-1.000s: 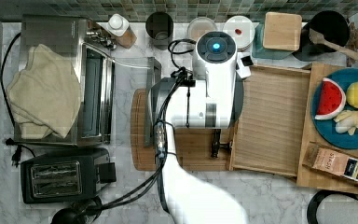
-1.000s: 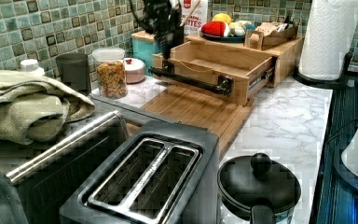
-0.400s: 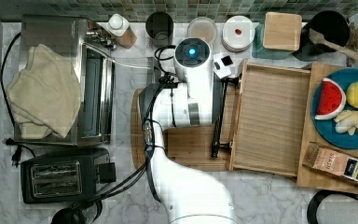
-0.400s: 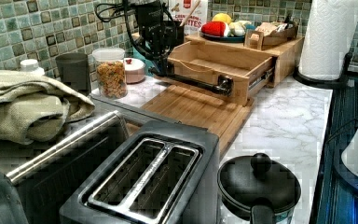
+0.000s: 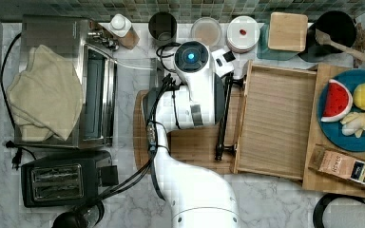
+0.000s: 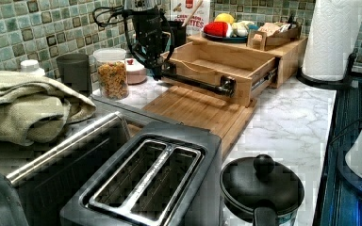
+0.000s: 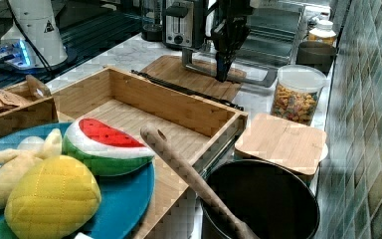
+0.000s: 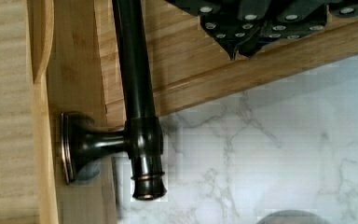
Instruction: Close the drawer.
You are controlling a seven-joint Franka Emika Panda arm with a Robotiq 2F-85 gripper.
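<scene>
Standing pulled well out from its light-wood cabinet, the wide shallow light-wood drawer (image 5: 275, 121) with the slatted floor is the landmark here, resting over the white marble table (image 5: 266, 199) with nothing inside it. On top of the cabinet, behind the drawer's inner end, a round blue plate (image 5: 351, 137) carries toy fruit. In front of the drawer's face lies the flat bamboo cutting board (image 6: 202, 110), partly under the white robot arm (image 5: 195, 95). Along that face runs the long thin black bar handle (image 5: 224, 116), held off the wood by short posts. The arm's black tool (image 6: 156, 70) hangs just in front of the handle near the end toward the tiled wall, low over the board's edge; its fingers are all but closed, and it seems to hold nothing. By my reading the approach is done and the push not yet begun: the drawer looks almost fully open. The next move calls for pressing against the handle or front panel, squarely along the slides, since an off-centre shove near one end could skew the drawer.
</scene>
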